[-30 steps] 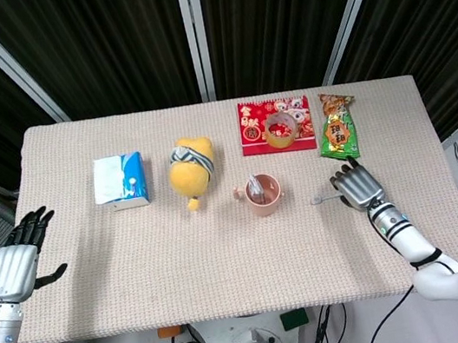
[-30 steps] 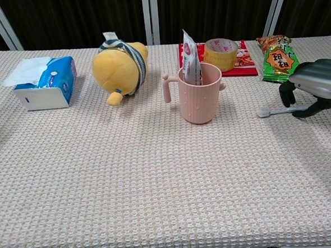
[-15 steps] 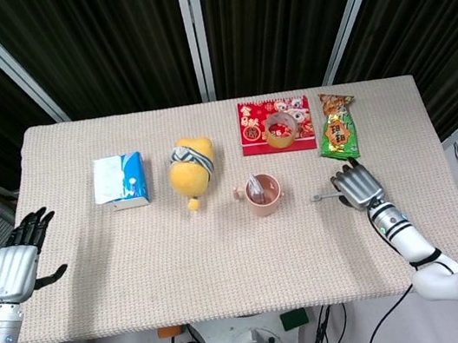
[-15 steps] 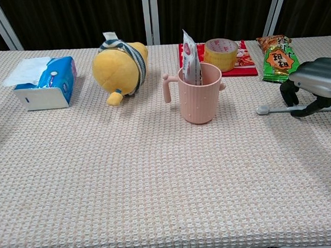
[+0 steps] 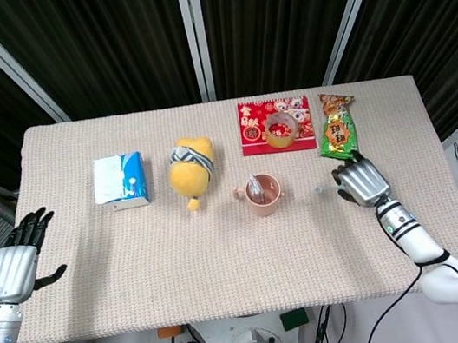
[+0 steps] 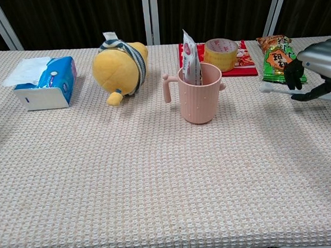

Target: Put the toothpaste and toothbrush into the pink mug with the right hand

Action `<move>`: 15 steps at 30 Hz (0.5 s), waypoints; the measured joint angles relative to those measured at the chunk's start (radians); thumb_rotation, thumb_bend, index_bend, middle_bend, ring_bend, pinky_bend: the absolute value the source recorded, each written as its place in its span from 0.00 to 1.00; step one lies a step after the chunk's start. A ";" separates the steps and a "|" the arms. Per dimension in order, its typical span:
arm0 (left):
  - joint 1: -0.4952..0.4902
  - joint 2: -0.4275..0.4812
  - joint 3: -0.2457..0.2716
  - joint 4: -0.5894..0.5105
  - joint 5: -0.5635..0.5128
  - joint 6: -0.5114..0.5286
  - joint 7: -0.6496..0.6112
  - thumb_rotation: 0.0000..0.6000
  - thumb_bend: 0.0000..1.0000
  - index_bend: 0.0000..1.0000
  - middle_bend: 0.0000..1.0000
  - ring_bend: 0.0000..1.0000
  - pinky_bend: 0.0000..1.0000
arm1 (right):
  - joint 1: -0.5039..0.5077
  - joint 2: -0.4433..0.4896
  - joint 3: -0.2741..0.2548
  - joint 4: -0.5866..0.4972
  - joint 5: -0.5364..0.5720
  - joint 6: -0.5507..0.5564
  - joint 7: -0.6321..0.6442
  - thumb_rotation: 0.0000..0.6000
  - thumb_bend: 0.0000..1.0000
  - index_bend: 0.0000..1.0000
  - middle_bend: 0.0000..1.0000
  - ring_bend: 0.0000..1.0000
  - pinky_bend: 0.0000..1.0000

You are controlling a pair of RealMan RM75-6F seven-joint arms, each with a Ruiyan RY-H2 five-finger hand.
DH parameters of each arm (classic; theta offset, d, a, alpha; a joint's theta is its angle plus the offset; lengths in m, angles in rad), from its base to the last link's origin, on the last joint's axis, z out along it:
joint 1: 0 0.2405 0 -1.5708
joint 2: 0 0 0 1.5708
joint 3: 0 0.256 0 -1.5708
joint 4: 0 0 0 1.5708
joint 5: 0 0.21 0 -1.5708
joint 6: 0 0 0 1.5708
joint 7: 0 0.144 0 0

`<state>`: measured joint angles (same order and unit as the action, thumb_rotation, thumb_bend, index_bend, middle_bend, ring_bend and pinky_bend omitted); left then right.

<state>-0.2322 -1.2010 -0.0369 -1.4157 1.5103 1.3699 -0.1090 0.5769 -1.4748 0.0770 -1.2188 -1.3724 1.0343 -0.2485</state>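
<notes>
Step in hand: the second of two placements. The toothpaste [image 6: 190, 59] already stands upright inside the mug [image 6: 200, 94], its crimped end rising above the rim. The toothbrush [image 6: 277, 88] is pinched in the right hand [image 6: 318, 69] and held clear of the table [image 6: 158, 186], well to the right of the mug and below the height of its rim.

Next move, as judged from this pose: the brush lies nearly level, with its head pointing toward the mug. It must be carried leftward over the rim and tipped toward upright, so that one end drops into the opening beside the toothpaste before the fingers release. The tube takes up part of the opening, so the free side of the mug is the likely target. A level approach risks knocking the mug or the tube.

Right hand: seen from the chest view, it hovers right of the mug, just in front of the snack bag [image 6: 278, 58]. The back of the hand faces up, and the dark fingertips [image 6: 294, 74] curl down around the brush handle. In the head view the hand [image 5: 360, 182] covers most of the brush.

Left hand [image 5: 16, 264]: well left of the mug, off the table edge, fingers spread, holding nothing.

Other items behind the mug: plush [image 6: 120, 68], tissue box [image 6: 44, 81], tape roll [image 6: 221, 53].
</notes>
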 measured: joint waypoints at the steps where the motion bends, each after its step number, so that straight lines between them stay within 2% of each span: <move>1: 0.000 0.000 0.000 -0.001 0.000 0.000 0.000 1.00 0.15 0.04 0.03 0.04 0.18 | -0.003 0.019 0.006 -0.025 -0.006 0.017 0.007 1.00 0.79 0.65 0.54 0.35 0.22; 10: -0.006 -0.004 0.000 -0.013 0.008 -0.002 0.013 1.00 0.15 0.04 0.03 0.04 0.18 | -0.011 0.161 0.089 -0.271 -0.055 0.148 0.054 1.00 0.80 0.66 0.56 0.36 0.25; 15: -0.006 0.004 -0.001 -0.023 0.009 0.002 0.020 1.00 0.15 0.04 0.03 0.04 0.18 | 0.010 0.178 0.156 -0.358 -0.061 0.180 0.125 1.00 0.79 0.67 0.57 0.37 0.26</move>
<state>-0.2377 -1.1971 -0.0380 -1.4390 1.5190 1.3721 -0.0890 0.5869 -1.2966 0.2331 -1.5770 -1.4334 1.2143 -0.1237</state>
